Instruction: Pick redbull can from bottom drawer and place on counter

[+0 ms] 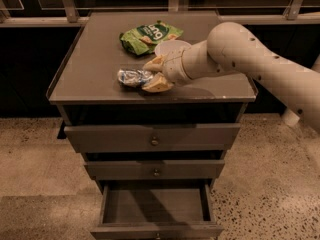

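Note:
The redbull can (133, 77) lies on its side on the counter (87, 76), near the front middle. My gripper (154, 74) reaches in from the right at the can's right end. Its fingers (152, 64) are spread open, one just behind the can's end and one just in front, and do not seem to squeeze it. The bottom drawer (156, 206) is pulled out below, and nothing shows inside it.
A green snack bag (148, 35) lies at the back of the counter. A white bowl (171, 47) stands right behind my wrist, partly hidden. The two upper drawers (152, 138) are closed. A pale speckled floor surrounds the cabinet.

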Available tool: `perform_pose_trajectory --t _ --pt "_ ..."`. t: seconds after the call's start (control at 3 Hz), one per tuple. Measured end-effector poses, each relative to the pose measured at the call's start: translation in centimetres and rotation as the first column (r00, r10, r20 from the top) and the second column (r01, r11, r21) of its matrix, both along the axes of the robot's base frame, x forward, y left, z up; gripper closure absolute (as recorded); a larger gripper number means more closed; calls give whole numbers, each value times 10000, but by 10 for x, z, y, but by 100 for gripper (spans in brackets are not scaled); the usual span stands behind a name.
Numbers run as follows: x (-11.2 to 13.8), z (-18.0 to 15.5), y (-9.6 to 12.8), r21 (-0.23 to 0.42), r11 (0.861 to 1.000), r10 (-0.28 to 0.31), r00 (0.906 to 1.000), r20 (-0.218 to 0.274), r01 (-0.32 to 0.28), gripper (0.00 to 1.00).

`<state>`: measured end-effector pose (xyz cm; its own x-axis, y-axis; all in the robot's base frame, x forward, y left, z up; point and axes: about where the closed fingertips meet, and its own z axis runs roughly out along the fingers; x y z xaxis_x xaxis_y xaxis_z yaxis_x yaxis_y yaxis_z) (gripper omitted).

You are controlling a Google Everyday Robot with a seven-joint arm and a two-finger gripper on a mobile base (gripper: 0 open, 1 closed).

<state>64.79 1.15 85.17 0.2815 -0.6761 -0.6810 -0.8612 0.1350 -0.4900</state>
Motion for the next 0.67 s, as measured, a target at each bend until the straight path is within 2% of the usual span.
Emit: perform_pose_trajectory --t 0.67 --pt "0 0 0 0 10000 2 10000 0 -2 12"
